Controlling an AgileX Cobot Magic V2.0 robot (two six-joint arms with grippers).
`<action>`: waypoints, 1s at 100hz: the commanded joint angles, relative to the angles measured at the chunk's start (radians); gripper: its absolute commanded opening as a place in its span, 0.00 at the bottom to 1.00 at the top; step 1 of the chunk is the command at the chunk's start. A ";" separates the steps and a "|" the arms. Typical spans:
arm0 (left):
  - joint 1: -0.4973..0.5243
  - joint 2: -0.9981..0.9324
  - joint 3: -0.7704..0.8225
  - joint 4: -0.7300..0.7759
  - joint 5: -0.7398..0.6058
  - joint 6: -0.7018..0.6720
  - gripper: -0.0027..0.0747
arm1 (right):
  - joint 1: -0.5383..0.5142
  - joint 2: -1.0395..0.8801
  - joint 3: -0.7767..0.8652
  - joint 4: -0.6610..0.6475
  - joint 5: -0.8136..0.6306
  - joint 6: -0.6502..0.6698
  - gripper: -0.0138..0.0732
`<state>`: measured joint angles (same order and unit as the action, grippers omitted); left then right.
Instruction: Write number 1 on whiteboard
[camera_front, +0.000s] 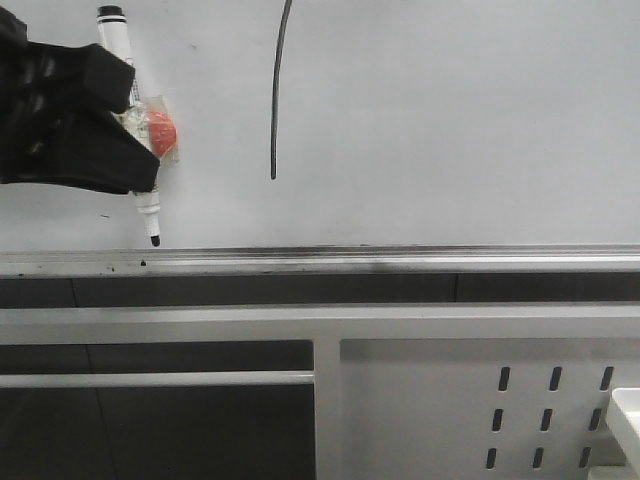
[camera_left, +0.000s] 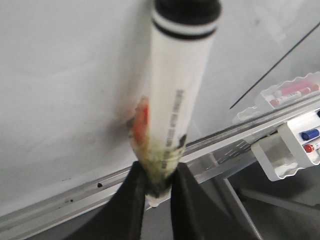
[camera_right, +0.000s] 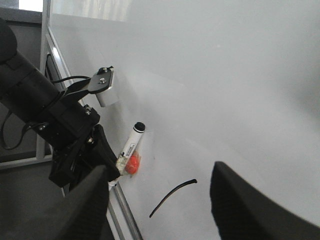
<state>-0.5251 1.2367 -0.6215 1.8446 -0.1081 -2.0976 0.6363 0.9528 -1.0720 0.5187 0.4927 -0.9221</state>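
The 1 stands on the whiteboard as a thin dark stroke, slightly curved, running from the top edge of the front view down to about mid-height of the board, a little left of centre. From my right wrist camera it shows as a short dark curve on the glossy white surface.

Left of the stroke and apart from it, my left gripper is clamped on a marker, a white barrel with a black end up and the dark tip pointing down, just above the silver ledge. Whether the tip touches the board I cannot tell. An orange-red blob under clear wrap sits on the barrel by my fingers. In my left wrist view the two black fingers pinch the barrel close up.

My right gripper is held apart, its two dark fingers wide either side of the stroke, gripping nothing.

Below the ledge sits a white perforated panel. A tray of markers shows in the left wrist view.
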 joint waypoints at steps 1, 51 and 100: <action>0.002 -0.018 -0.033 -0.010 0.073 -0.001 0.01 | -0.008 -0.007 -0.035 0.016 -0.060 -0.008 0.61; 0.002 0.028 -0.033 -0.009 0.092 -0.001 0.09 | -0.008 -0.007 -0.035 0.016 -0.060 -0.008 0.61; 0.000 -0.030 -0.033 -0.009 0.080 -0.003 0.47 | -0.008 -0.007 -0.035 0.016 -0.060 -0.008 0.61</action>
<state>-0.5251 1.2550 -0.6215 1.8463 -0.0526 -2.0909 0.6363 0.9528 -1.0720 0.5187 0.4967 -0.9221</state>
